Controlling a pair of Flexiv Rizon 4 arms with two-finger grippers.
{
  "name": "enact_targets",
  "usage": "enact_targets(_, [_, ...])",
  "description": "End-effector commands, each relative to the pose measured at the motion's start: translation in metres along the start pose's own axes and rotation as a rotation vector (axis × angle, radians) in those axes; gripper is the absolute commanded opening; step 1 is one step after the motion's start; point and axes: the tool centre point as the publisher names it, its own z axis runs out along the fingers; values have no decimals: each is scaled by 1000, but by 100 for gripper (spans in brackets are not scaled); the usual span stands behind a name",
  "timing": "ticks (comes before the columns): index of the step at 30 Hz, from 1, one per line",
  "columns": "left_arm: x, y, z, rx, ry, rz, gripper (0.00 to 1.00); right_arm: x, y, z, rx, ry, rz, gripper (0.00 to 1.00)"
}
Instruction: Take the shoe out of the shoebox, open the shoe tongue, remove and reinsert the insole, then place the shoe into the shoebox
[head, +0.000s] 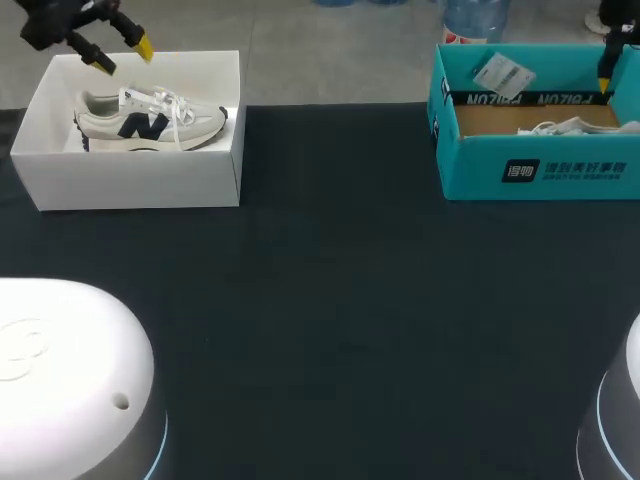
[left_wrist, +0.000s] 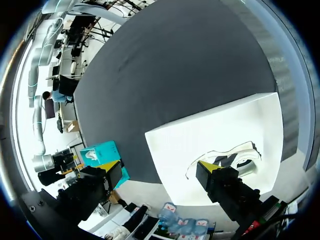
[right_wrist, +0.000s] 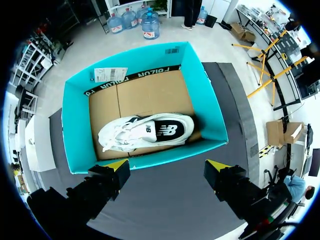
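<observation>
My left gripper (head: 122, 55) hangs above the far left corner of the white box (head: 130, 180), fingers spread wide with nothing in them. My right gripper (right_wrist: 167, 165) is just as wide and bare over the teal box (right_wrist: 75, 125). Each box holds a shoe (head: 150, 122); the other shoe (right_wrist: 147, 131) sits upright on the brown floor of the teal one. My worry is the walls. Both boxes look like thin, light card, so a fingertip clipping a rim on the way down would probably drag or tip the box across the dark table (head: 340, 300) instead of meeting the shoe. The laces (head: 170, 105) lie loose on top, and I could hook one and lift the shoe crooked by a loop. The upper looks soft and rounded, so a pinch there may cave in and slip. The heel or the thick pale sole seems the firmer hold. There is little room between shoe and wall for a finger. The white box is plain and matte with straight sides. The teal one is printed, with a bare cardboard bottom. The table looks matte, like cloth.
</observation>
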Motion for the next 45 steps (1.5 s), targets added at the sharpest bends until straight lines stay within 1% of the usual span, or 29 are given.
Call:
enact_targets(1, [14,10,8,33,80,-27,100,0,-1,0,-2,-1,1,100])
enact_targets(6, [40,8,23,64,133,-78,100,0,-1,0,-2,-1,1,100])
enact_targets(12, [68,5,34,94,179,-123,100,0,-1,0,-2,-1,1,100])
enact_targets(18, [90,11,36,96,249,-133,100,0,-1,0,-2,-1,1,100])
enact_targets(21, [103,18,38,73,330,-117,100,0,-1,0,-2,-1,1,100])
enact_targets(23, [110,21,39,79,370,-110,100,0,-1,0,-2,-1,1,100])
enact_targets(25, [122,24,43,85,412,-114,100,0,-1,0,-2,-1,1,100])
enact_targets(30, [144,30,49,101,486,-130,100,0,-1,0,-2,-1,1,100])
enact_targets(33, [155,29,51,110,494,-147,100,0,-1,0,-2,-1,1,100])
enact_targets(36, [159,27,52,116,482,-168,100,0,-1,0,-2,-1,1,100])
enact_targets(45, [159,27,52,116,482,-168,100,0,-1,0,-2,-1,1,100])
